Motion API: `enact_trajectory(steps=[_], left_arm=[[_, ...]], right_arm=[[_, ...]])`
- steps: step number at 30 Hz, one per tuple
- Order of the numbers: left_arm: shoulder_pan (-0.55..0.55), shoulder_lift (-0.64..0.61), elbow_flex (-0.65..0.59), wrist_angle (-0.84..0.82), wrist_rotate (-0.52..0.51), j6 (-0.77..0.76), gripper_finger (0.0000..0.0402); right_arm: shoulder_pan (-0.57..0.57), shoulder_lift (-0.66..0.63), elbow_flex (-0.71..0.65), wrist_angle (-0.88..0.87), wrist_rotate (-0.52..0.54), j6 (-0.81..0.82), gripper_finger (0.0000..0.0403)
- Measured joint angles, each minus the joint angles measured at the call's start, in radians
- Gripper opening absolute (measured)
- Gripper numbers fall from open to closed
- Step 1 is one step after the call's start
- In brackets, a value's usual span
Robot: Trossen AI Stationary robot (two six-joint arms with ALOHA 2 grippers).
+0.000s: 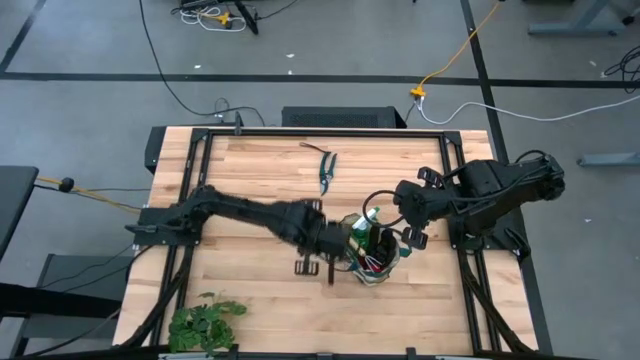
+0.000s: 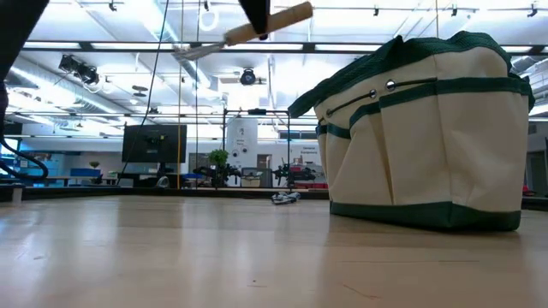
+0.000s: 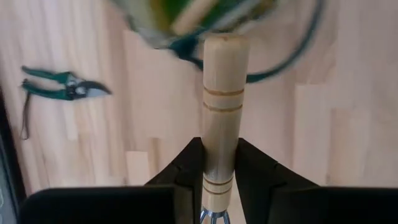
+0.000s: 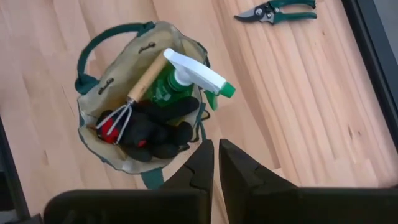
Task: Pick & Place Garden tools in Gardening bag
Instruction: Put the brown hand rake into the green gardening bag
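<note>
High view: we log the left gripper [image 1: 330, 250] beside the gardening bag [image 1: 375, 252]; pruning shears [image 1: 327, 170] lie well apart, unpacked.

Low view: a wooden-handled rake [image 2: 257, 27] hangs above the table.

Left wrist view: our fingers [image 3: 186, 165] pinch that rake's handle.

Right wrist view: the right gripper [image 4: 216, 163] hovers, fingers pressed together, empty. Bagged: one rake [image 4: 134, 99], spray bottle [image 4: 180, 81], gloves [image 4: 149, 130]. We judge two tools remain.
</note>
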Motion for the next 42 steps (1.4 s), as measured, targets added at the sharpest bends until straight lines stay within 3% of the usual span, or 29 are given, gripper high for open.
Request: enact_trajectory(steps=[6, 12, 18, 28, 42], left_arm=[[0.070, -0.002, 0.006, 0.024, 0.090, 0.030, 0.0072], [0.091, -0.001, 0.007, 0.073, 0.100, 0.078, 0.0072], [0.097, -0.001, 0.007, 0.324, 0.239, 0.171, 0.0072], [0.128, -0.073, 0.009, 0.499, 0.265, 0.177, 0.0072], [0.140, -0.026, 0.001, 0.681, 0.342, 0.233, 0.0072]], right_arm=[[0.000, 0.000, 0.000, -0.015, 0.003, 0.014, 0.0029], [0.000, 0.000, 0.000, -0.017, 0.004, 0.006, 0.0029], [0.000, 0.000, 0.000, -0.017, 0.004, -0.007, 0.0029], [0.000, -0.008, 0.000, -0.017, 0.005, -0.031, 0.0029], [0.000, -0.047, 0.000, -0.013, -0.005, 0.024, 0.0029]])
